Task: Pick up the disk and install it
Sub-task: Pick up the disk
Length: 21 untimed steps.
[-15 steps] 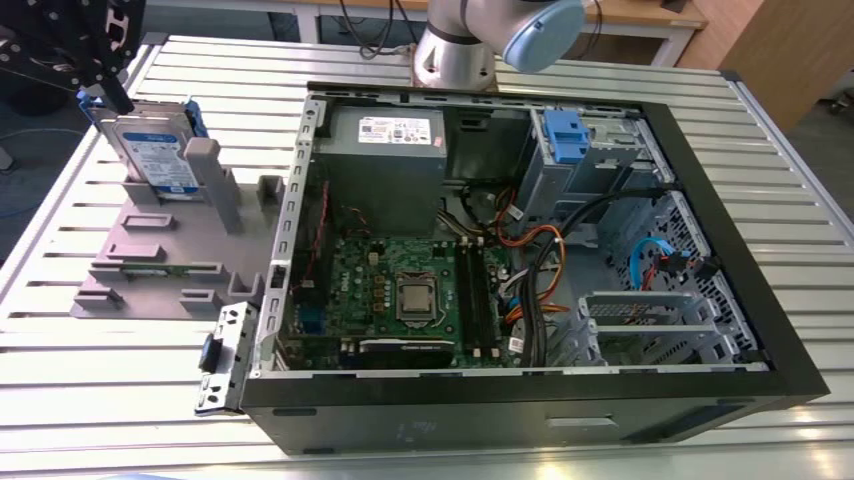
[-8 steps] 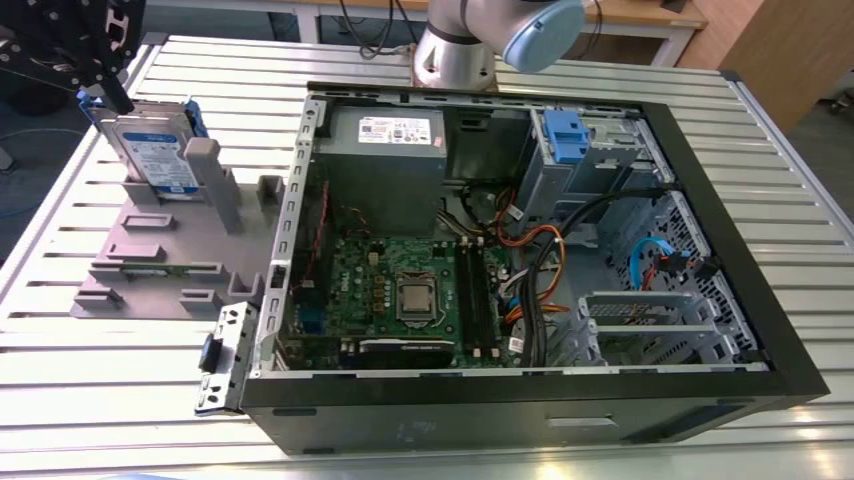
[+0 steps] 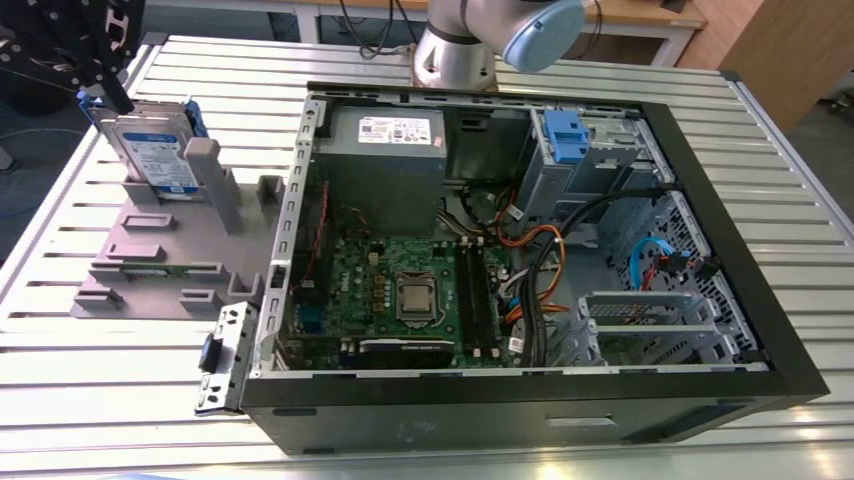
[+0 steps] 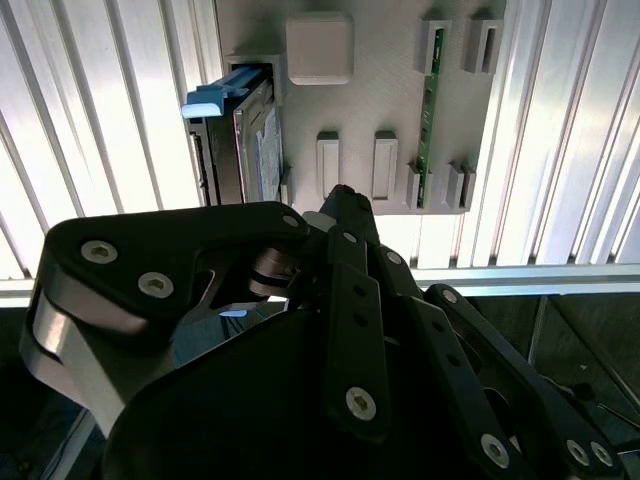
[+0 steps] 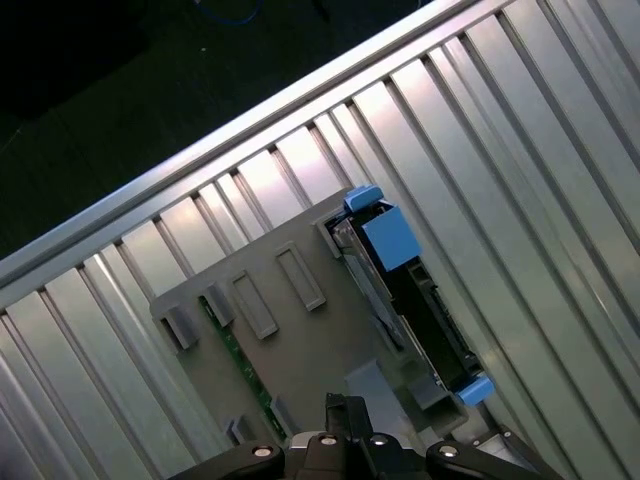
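Early going. Disk (image 3: 150,150) standing on edge in the grey stand (image 3: 147,250), on the desk (image 3: 80,380), at the exterior view's left of the open computer case (image 3: 747,330). Not lifted, not installed. End effector (image 5: 345,415) hovering close by the disk in both wrist views, apparently not around it. Spread or pressed together? Cannot tell, seen only from behind its own dark linkage. Partly cut off by the frame edge in the exterior view. Hard to pick out the target bay inside the case.
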{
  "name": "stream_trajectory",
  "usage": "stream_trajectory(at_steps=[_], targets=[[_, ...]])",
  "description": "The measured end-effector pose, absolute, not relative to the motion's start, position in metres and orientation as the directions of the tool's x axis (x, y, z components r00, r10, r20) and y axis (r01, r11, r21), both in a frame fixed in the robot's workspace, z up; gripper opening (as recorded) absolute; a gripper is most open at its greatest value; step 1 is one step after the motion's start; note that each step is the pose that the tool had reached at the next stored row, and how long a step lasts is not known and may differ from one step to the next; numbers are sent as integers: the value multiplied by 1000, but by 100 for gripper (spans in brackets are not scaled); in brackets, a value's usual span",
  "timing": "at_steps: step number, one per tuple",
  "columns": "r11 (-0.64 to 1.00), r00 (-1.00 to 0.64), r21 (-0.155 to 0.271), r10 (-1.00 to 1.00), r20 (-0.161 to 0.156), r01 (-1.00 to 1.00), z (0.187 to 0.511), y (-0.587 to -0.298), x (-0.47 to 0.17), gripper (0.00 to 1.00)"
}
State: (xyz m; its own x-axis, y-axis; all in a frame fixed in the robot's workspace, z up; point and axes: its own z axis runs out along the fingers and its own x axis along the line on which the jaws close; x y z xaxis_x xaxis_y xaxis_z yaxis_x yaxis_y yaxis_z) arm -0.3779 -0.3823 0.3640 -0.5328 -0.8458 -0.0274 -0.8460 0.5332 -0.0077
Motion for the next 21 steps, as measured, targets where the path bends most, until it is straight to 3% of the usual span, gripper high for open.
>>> stream_trajectory(at_steps=[21], targets=[[510, -509, -8, -860, -28, -860, 364, -382, -378, 11]])
